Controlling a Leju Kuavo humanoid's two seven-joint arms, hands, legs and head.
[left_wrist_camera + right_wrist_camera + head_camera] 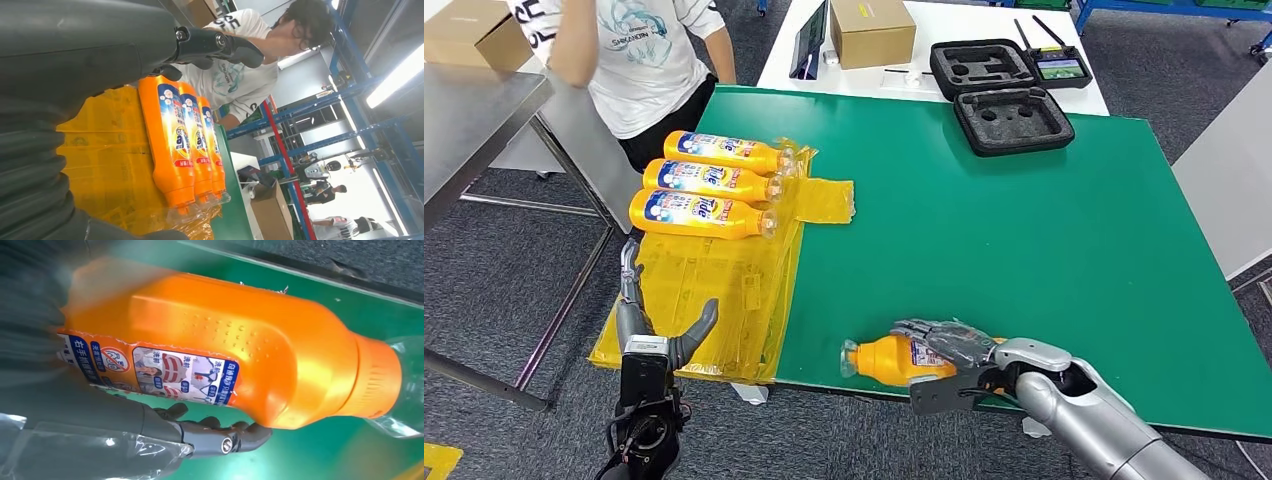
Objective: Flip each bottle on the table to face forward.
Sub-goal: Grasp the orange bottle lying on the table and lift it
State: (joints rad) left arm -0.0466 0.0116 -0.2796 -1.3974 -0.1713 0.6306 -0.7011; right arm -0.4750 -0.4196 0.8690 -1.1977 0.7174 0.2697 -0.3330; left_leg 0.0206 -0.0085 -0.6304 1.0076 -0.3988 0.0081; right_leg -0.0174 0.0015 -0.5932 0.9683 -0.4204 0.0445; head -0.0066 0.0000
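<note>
R hand (951, 352) fingers (220, 437) clamped round an orange bottle (894, 360) lying on its side at the desk's (1024, 230) near edge, cap pointing left, wide bare green beyond. L hand (659, 330) fingers apart, holding nothing, raised over the yellow sheet (714, 290) at the desk's left edge. Three more bottles (709, 185) lie side by side on the sheet's far end, near a person (639, 50).

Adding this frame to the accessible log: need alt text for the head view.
The right robot hand grips an orange bottle lying on its side at the near edge of a green table. Three more bottles lie side by side, labels up, on yellow film at the table's left, near the open left robot hand. A person stands behind.
</note>
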